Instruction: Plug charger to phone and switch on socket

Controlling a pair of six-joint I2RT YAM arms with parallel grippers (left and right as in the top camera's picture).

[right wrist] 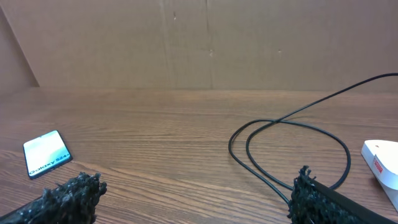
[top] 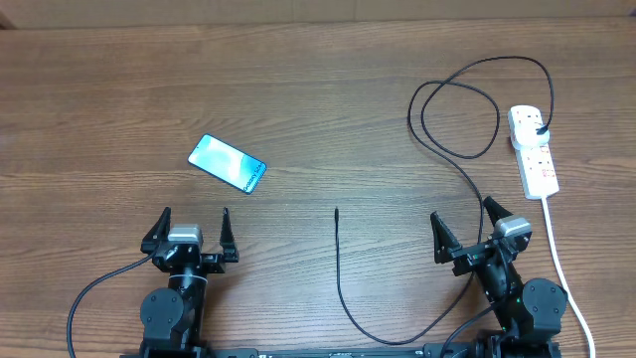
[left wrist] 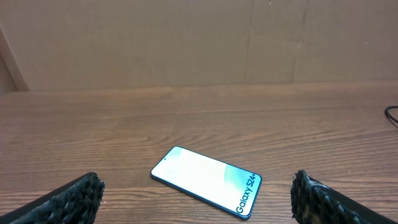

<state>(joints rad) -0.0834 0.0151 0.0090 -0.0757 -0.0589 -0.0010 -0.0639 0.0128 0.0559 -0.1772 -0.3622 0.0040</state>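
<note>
The phone point(top: 228, 163) lies flat on the table at the left, its teal screen up; it shows just ahead of my left fingers in the left wrist view point(left wrist: 206, 181) and at the far left of the right wrist view point(right wrist: 45, 153). The charger cable point(top: 459, 149) loops at the back right, its black plug seated in the white socket strip point(top: 534, 149), and its connector tip point(top: 337, 212) lies at the table's middle. My left gripper point(top: 195, 231) is open and empty in front of the phone. My right gripper point(top: 464, 224) is open and empty, with the cable passing beneath it.
The socket's thick white cord point(top: 561, 268) runs down the right side past my right arm. A brown wall backs the table in both wrist views. The cable loop point(right wrist: 289, 152) lies ahead of my right fingers.
</note>
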